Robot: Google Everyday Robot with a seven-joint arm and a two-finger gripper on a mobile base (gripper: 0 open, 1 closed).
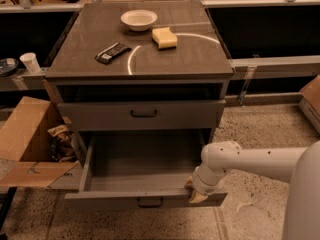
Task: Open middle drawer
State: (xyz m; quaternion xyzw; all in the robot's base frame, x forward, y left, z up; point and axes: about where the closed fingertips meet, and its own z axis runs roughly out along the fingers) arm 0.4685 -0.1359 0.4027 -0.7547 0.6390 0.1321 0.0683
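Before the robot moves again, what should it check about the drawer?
1. Middle drawer pulled well out: ok.
2. Gripper at that drawer's front right corner: ok.
3. Gripper's hold on the drawer front: cannot tell.
4. Top drawer shut: ok.
5. Cardboard box on the left free of the open drawer: cannot tell.
6. Bowl and sponge back from the countertop's front edge: ok.
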